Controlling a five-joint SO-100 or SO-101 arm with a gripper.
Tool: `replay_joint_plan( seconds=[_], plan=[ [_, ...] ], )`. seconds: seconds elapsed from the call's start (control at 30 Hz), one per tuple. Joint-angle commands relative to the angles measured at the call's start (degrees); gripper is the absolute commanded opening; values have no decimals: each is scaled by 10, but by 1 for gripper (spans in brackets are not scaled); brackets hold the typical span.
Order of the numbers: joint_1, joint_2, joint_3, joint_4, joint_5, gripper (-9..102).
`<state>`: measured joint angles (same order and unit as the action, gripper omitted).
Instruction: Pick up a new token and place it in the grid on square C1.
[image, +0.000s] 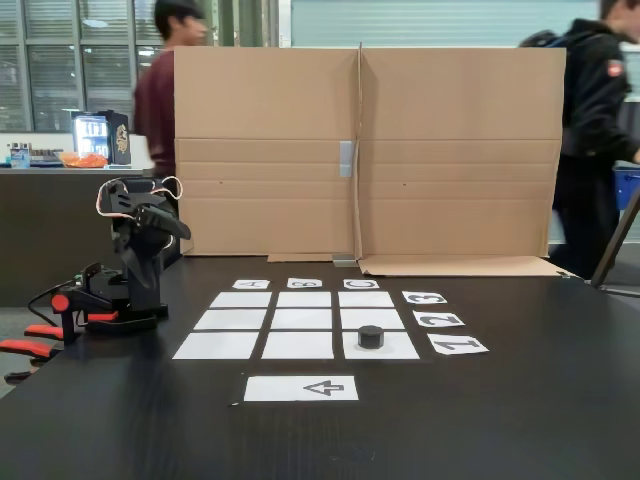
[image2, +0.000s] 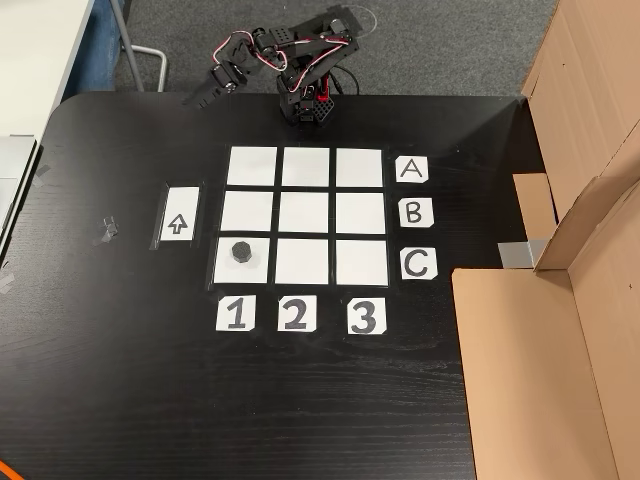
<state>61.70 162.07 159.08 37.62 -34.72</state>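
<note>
— Token (image2: 240, 251)? Where?

— Sitting flat on square C1 (image2: 257, 268), lower-left cell of the grid (image2: 306, 215) in the other view; lower-right cell in the fixed view, token (image: 371, 336) near that cell's upper edge.

— And the hand (image2: 200, 97)?

— Folded back at upper centre of the other view, off the grid, pointing toward the lower left just over the worktop (image2: 120, 380) edge. Holding nothing. Apart or together: cannot tell.

— Anything else?

— Arrow strip (image2: 178, 218) left of the grid; cardboard (image2: 560, 330) along the right edge.
</note>
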Motion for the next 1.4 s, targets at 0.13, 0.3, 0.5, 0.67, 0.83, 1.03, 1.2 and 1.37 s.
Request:
replay_joint_plan(
  seconds=[0.13, 0.3, 0.5, 0.67, 0.83, 1.03, 1.2, 1.37],
  plan=[
    [-9, 101, 38, 76, 9, 10],
    [-6, 152, 56, 120, 11, 0],
    [2, 185, 54, 194, 46, 0],
    [3, 235, 60, 246, 61, 0],
    [5, 282, 62, 308, 66, 0],
    [8, 284, 75, 330, 63, 0],
    [29, 286, 81, 345, 59, 0],
    [33, 286, 91, 337, 55, 0]
  ],
)
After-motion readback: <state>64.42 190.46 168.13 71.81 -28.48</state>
